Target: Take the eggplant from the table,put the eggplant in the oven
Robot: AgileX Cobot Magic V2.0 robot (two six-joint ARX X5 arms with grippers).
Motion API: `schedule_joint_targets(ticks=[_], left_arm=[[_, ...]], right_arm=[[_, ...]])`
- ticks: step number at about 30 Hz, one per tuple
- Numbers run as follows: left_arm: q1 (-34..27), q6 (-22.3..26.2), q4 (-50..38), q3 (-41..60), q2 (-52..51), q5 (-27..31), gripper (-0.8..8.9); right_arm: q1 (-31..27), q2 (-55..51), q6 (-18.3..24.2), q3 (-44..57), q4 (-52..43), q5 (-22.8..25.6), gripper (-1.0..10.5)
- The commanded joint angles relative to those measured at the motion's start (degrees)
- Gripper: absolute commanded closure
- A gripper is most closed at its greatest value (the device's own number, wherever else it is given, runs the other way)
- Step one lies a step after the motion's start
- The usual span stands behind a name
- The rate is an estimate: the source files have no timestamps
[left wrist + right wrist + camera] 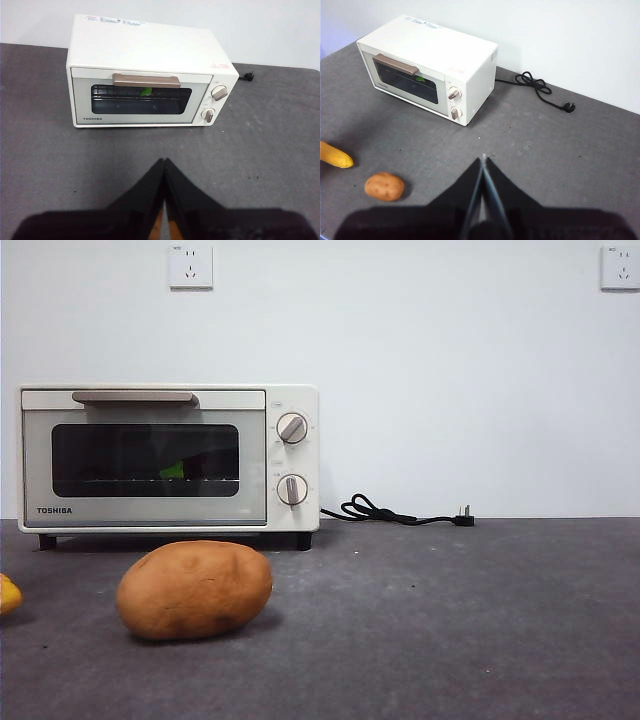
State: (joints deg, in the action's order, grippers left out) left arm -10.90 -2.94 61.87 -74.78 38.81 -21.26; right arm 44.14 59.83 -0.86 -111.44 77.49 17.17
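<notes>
Oven (pixel 165 458) stands at left of the front frame, door closed; a green stem cap of the eggplant (pixel 173 471) shows through the glass, on the rack. Potato (pixel 194 589) lies on the desk (pixel 470 630) in front of it. Right wrist view shows part of the yellow item (pixel 335 155) and the power cord (pixel 540 90). Left end effector (pixel 164 161) and right end effector (pixel 484 157) both clenched, empty

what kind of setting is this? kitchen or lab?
Probably a lab test bench, not a kitchen: a toaster oven stands unplugged, cord loose, on a bare grey table against a blank wall with a lone potato.
</notes>
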Motion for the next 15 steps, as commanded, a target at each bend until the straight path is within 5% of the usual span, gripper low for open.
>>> schedule_joint_targets(ticks=[1, 9, 15], left_arm=[[0.1, 2.3, -0.2, 0.1, 0.0, -0.1, 8.18], [0.2, 17.0, -6.3, 0.2, -0.9, 0.2, 8.18], [1.0, 20.7, -17.2, 3.3, -7.8, -0.3, 8.18]], right_arm=[[0.1, 0.1, -0.6, 0.1, 1.3, 0.3, 9.5], [0.1, 0.4, -0.6, 0.1, 1.3, 0.4, 9.5], [0.1, 0.7, -0.6, 0.1, 1.3, 0.4, 9.5]])
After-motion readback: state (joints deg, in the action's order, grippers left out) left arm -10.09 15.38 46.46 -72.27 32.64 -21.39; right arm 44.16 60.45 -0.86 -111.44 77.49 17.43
